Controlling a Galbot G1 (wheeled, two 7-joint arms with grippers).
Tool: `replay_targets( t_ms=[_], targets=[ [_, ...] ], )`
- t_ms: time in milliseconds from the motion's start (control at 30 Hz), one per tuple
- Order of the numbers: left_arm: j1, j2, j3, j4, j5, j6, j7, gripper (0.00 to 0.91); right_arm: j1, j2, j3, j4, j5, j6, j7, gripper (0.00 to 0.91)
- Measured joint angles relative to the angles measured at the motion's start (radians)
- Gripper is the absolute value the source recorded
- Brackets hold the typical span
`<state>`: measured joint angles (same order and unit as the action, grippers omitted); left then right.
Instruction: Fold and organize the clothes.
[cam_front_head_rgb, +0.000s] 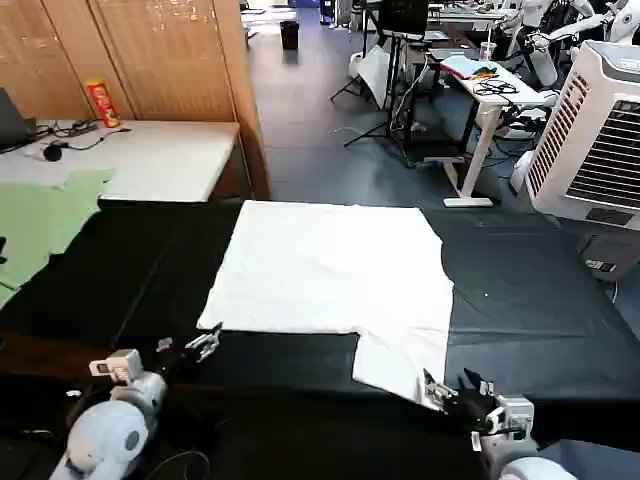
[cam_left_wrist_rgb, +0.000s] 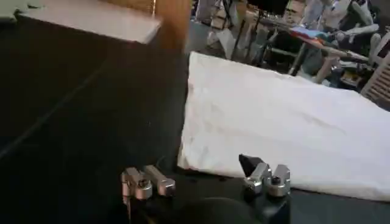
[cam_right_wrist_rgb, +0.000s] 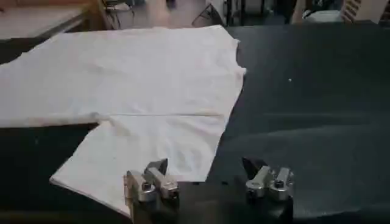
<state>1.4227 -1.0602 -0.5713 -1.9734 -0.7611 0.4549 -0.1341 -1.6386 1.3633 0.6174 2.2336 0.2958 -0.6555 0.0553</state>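
Note:
The clothes, a plain white T-shirt (cam_front_head_rgb: 330, 270), lie flat on the black table (cam_front_head_rgb: 540, 300), with a flap (cam_front_head_rgb: 405, 355) reaching toward the near edge. My left gripper (cam_front_head_rgb: 203, 343) stands open just off the shirt's near left corner. In the left wrist view the left gripper (cam_left_wrist_rgb: 207, 173) has the shirt (cam_left_wrist_rgb: 274, 115) edge right in front of its jaws, nothing between them. My right gripper (cam_front_head_rgb: 452, 388) is open at the flap's near corner. In the right wrist view the right gripper (cam_right_wrist_rgb: 205, 167) has one finger over the shirt (cam_right_wrist_rgb: 140, 79) and the other over bare table.
A pale green garment (cam_front_head_rgb: 40, 225) lies at the table's far left. Behind it stands a white table (cam_front_head_rgb: 150, 155) with a red can (cam_front_head_rgb: 102, 102) and cables. A white air cooler (cam_front_head_rgb: 600, 130) stands at the far right. Bare black table lies on both sides of the shirt.

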Motion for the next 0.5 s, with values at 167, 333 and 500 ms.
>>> replay_targets(
  t_ms=[167, 333, 500],
  targets=[
    [-0.006, -0.007, 0.002, 0.017, 0.017, -0.001, 0.007, 0.8, 0.004, 0.012, -0.007, -0.016, -0.018, 0.005, 0.007, 0.858],
    [-0.016, -0.016, 0.004, 0.035, 0.015, -0.006, 0.012, 0.205, 0.002, 0.023, -0.011, -0.03, -0.029, 0.008, 0.003, 0.712],
    [-0.028, -0.018, 0.01, 0.06, 0.019, -0.006, 0.011, 0.098, 0.0, 0.029, -0.019, -0.04, -0.039, 0.01, 0.002, 0.234]
  ],
)
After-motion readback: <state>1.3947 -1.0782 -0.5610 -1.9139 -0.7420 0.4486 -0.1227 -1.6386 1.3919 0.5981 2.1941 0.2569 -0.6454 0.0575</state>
